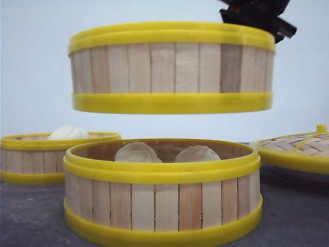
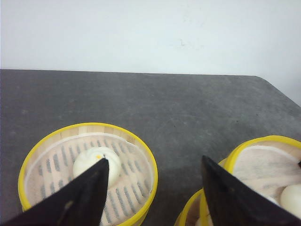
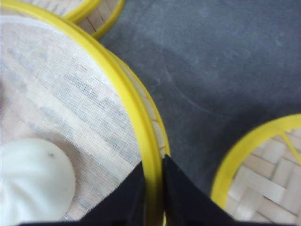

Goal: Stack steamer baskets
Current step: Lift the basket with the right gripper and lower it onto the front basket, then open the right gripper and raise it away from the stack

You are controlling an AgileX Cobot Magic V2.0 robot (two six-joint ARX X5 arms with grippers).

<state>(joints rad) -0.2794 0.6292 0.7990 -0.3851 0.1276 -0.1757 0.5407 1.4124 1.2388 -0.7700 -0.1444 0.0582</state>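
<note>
One steamer basket (image 1: 172, 67) hangs level in the air, above a second steamer basket (image 1: 162, 190) that stands on the table with two white buns in it. My right gripper (image 1: 259, 18) holds the raised basket at its far right rim. In the right wrist view the right gripper (image 3: 153, 176) is shut on that yellow rim (image 3: 127, 94), with one finger inside the wall and one outside. A third steamer basket (image 1: 56, 154) with one bun stands at the back left. My left gripper (image 2: 154, 165) is open above that third basket (image 2: 89, 169) and holds nothing.
A flat woven lid (image 1: 298, 149) with a yellow rim lies at the right, close to the lower basket; the lid (image 3: 263, 174) also shows beside the right fingers. The dark grey table (image 2: 178, 108) ends at a pale wall behind.
</note>
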